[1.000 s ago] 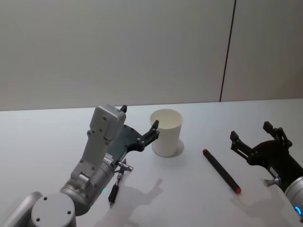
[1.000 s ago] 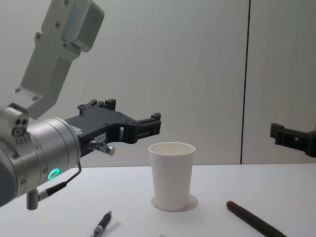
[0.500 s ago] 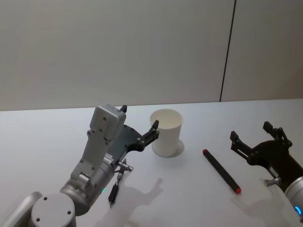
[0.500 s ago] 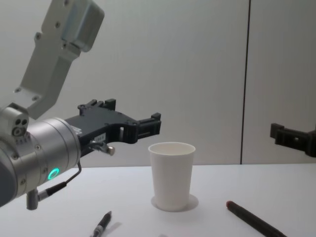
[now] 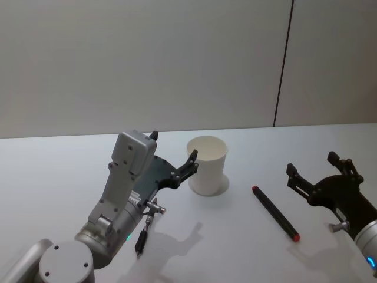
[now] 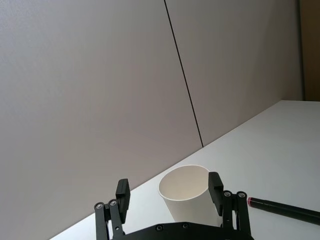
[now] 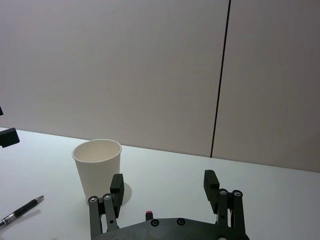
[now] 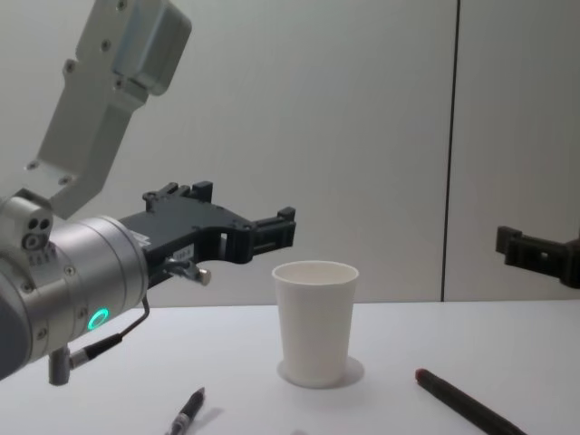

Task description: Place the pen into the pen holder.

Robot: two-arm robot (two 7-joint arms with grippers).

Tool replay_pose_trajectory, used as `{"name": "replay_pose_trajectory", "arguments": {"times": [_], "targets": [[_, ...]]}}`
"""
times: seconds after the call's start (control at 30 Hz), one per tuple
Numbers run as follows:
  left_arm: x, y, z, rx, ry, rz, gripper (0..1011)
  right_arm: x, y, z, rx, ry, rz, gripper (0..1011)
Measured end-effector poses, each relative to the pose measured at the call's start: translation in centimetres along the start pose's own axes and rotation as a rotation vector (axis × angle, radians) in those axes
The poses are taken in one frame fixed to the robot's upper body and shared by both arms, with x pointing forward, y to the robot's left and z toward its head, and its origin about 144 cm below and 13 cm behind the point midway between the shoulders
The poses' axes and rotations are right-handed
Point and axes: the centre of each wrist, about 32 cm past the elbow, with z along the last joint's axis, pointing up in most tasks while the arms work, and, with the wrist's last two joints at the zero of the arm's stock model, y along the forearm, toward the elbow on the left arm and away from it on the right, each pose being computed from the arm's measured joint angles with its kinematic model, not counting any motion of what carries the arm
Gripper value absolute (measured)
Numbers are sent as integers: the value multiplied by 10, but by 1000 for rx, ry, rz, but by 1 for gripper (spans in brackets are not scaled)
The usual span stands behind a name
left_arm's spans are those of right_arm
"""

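At the left of the table (image 5: 53, 171), a black pen (image 5: 142, 233) is lying flat, untouched, beneath the left arm. Just above and beyond it, the left gripper (image 5: 174, 146) is being held in the air with its fingers spread wide and nothing between them, one fingertip close beside the pen holder (image 5: 207, 165). That white cup is standing upright at the middle, and no pen is standing in it. To its right a red-tipped pen (image 5: 275, 213) is lying flat, apart from the cup. Beyond it the right gripper (image 5: 312, 165) is being held in the air, likewise wide and empty. Nothing is being gripped, so the pick-up is judged as not yet begun. Next, one gripper is being called on to be lowered over a pen, set across its barrel and closed before any lift toward the cup.
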Motion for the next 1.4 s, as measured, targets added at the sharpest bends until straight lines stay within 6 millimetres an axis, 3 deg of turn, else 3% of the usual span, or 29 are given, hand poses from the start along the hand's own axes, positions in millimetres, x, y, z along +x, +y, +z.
{"name": "replay_pose_trajectory", "arguments": {"times": [0.67,1.4], "targets": [[0,0,0,0,0,0,1003,18,9,22,-99,3,17,1001],[0,0,0,0,0,0,1003,34,72,40,-343,62,-12,1001]]}}
